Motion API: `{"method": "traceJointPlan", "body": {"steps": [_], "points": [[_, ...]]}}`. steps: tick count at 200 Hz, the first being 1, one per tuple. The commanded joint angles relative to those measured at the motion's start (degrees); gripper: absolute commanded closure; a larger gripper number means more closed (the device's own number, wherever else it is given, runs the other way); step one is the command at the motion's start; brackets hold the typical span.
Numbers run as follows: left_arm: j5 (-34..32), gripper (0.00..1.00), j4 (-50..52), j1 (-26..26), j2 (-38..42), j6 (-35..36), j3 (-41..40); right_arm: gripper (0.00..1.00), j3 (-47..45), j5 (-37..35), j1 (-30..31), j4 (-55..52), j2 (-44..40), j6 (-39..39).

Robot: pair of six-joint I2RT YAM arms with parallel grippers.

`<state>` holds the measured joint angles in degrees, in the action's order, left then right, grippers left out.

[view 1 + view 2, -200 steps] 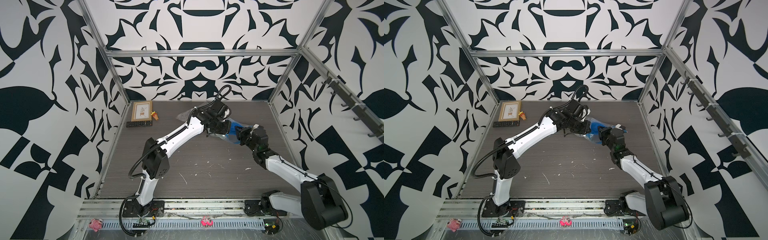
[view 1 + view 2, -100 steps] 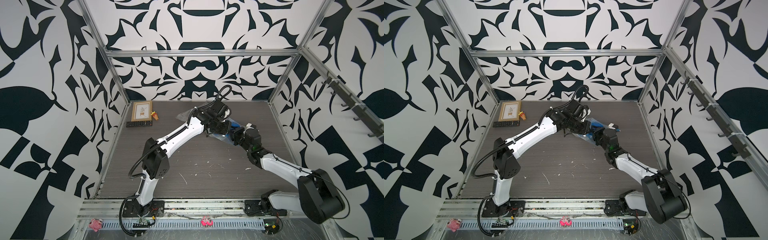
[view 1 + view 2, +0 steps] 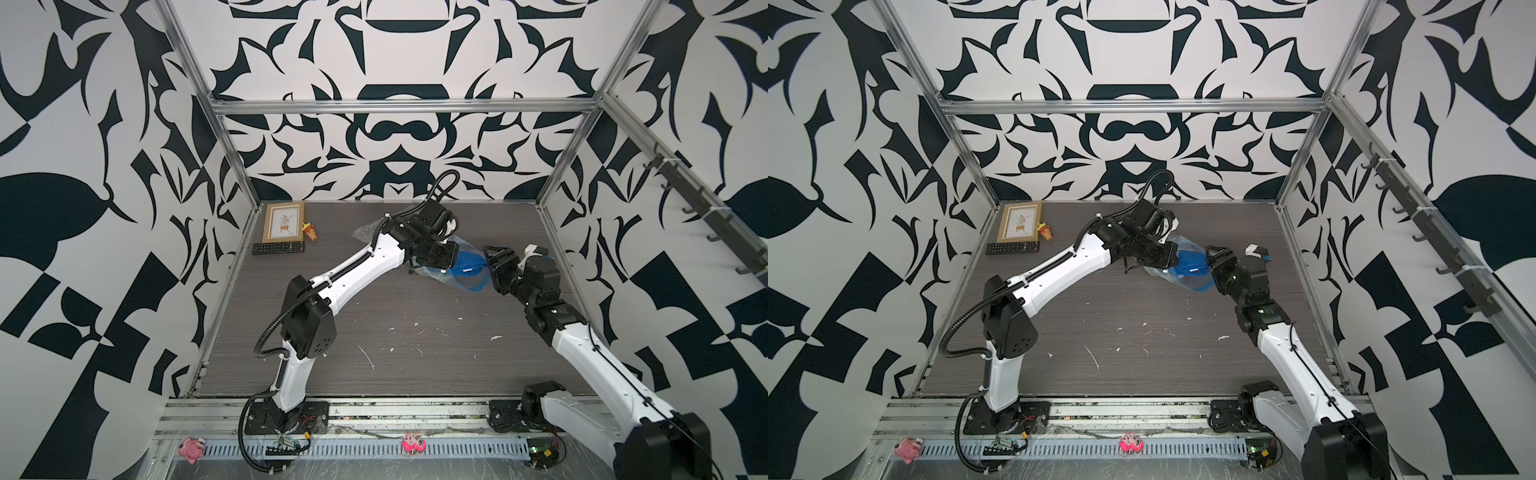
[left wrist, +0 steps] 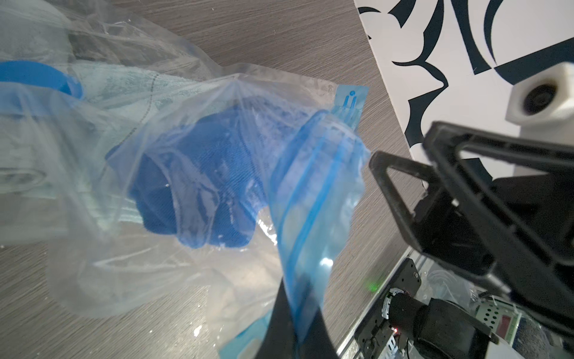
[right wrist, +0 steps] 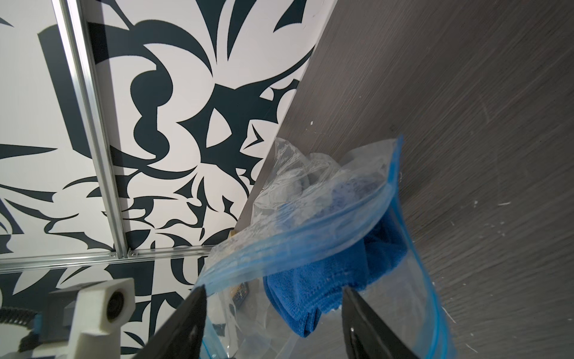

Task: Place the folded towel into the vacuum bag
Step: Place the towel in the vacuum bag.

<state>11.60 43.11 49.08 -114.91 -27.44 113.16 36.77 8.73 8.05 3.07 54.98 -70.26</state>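
1. Both top views: bright, even, diffuse light; source out of frame; shadows on table faint, soft-edged; focus sharp throughout.
2. Right wrist view: right claw fingers dark, out of focus; towel between them fairly crisp; table beyond claw streaked by wood grain.
3. Left wrist view: vacuum bag facing right claw smeared, hazy; white glare patches on plastic; wall behind claw clear, high in contrast.

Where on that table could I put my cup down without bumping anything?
Bare table lies between the left arm and right arm, nearer than the vacuum bag. Crowded: the far left corner with remote, picture frame and toy, and around the bag, where the arms meet.
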Motion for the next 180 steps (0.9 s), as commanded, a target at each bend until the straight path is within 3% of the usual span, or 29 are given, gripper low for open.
{"method": "traceJointPlan", "body": {"steps": [1, 29, 40, 49, 71, 92, 180], "points": [[-0.4, 1.0, 0.1, -0.4, 3.5, 1.3, -1.3, 0.3, 3.4, 4.4, -2.9, -5.7, -1.7, 4.6], [-0.3, 1.0, -0.3, -0.5, 3.7, 1.7, -1.5, 0.3, 4.0, 9.1, -4.6, -5.7, -1.5, 5.5], [-0.2, 1.0, -0.4, -0.5, 3.8, 1.9, -1.5, 0.35, 4.3, 12.2, -4.8, -5.2, -0.7, 5.9], [-0.1, 1.0, -0.5, -0.5, 3.8, 2.1, -1.5, 0.42, 4.3, 14.7, -4.7, -4.2, 0.0, 5.9], [0.0, 1.0, -0.5, -0.5, 3.5, 2.3, -1.1, 0.72, 2.7, 19.7, -4.5, 0.3, 0.7, 5.0], [0.4, 1.0, -0.6, -0.5, 3.2, 2.4, -0.5, 0.83, 0.8, 20.1, -3.6, 1.0, 0.7, 4.9], [2.0, 1.0, -0.5, -0.3, 3.3, 2.4, 0.9, 0.9, -1.8, 9.6, 5.1, 16.1, 15.2, 3.3]]}}
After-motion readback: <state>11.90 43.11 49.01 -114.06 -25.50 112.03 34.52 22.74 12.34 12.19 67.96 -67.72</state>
